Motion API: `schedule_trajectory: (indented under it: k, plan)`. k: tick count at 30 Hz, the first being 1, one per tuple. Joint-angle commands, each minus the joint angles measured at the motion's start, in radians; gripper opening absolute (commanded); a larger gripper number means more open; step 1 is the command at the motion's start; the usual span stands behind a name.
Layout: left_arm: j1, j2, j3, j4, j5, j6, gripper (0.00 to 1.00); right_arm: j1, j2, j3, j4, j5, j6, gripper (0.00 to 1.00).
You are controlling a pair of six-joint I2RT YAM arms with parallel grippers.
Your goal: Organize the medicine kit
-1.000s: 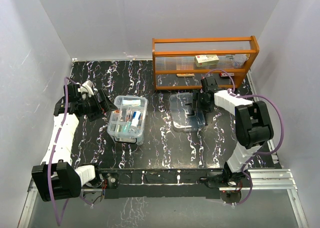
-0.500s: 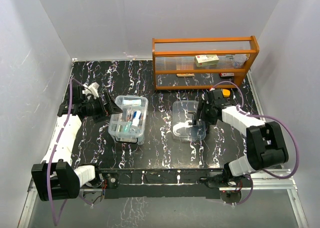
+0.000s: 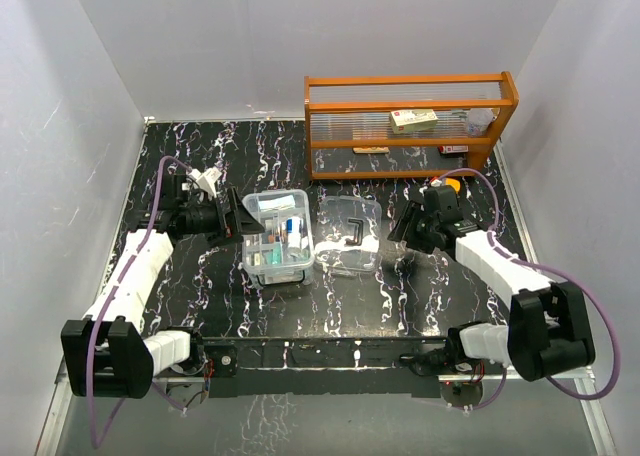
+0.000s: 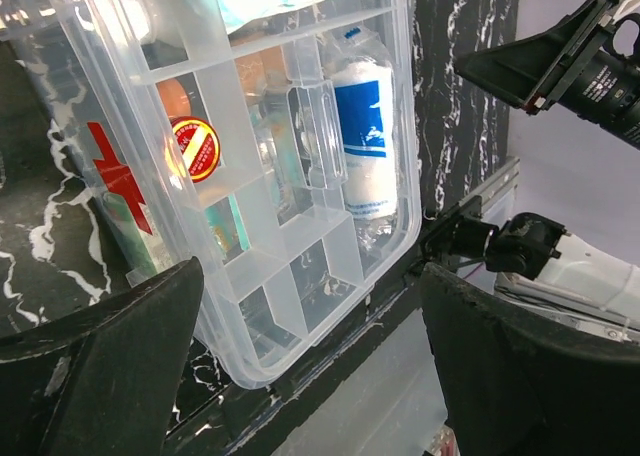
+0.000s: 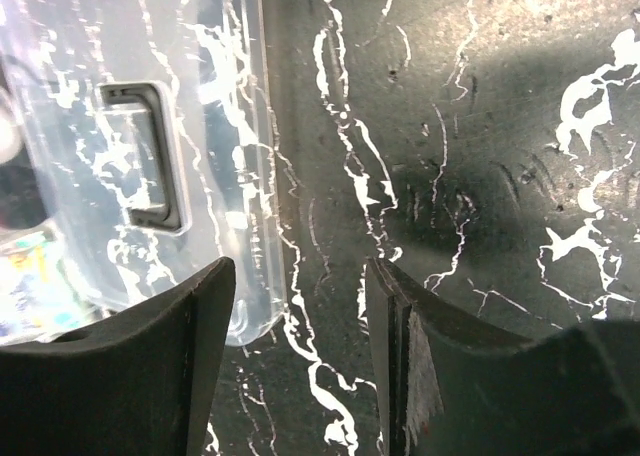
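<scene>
Pincers both gaping! At the left end of the medicine kit, the left pincer is spread wide, box corner between its fingers, unclamped. The kit sits mid-tabletop, blue-labelled white cylinder in its tray. The lid lies just beside it, and the right pincer hovers alongside, wide and empty.

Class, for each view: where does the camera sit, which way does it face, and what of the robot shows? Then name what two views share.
Top external: above and behind the robot, looking down on the table; left arm and right arm show.
Left wrist: on its arm, facing the kit box; left hand's fingers at the bottom.
Right wrist: on its arm, facing down at the lid; right hand's fingers at the bottom.
Shared: top external and left wrist both show the kit box.
</scene>
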Motion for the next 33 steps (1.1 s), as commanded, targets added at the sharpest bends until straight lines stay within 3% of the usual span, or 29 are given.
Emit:
schedule_trajectory:
  k: [1,5,9,19,25,33]
  plan:
    - [-0.023,0.013,-0.008,0.027,0.053,-0.011,0.88,0.002,-0.075,0.042,0.010,-0.025,0.023,0.54]
    - [-0.023,0.016,0.046,-0.033,-0.081,0.017,0.88,0.006,-0.048,0.058,-0.028,-0.024,-0.015,0.57]
    - [-0.023,0.008,0.063,-0.043,-0.138,0.012,0.89,0.078,0.014,0.124,-0.063,0.051,-0.060,0.67]
    - [-0.023,-0.027,0.077,-0.047,-0.185,-0.010,0.90,0.202,0.269,0.309,-0.079,0.231,-0.059,0.74]
    - [-0.023,-0.050,0.081,-0.065,-0.195,-0.008,0.90,0.219,0.386,0.354,-0.058,0.234,-0.057,0.78]
    - [-0.023,-0.053,0.071,-0.075,-0.195,-0.001,0.91,0.225,0.384,0.347,-0.031,0.184,-0.052,0.81]
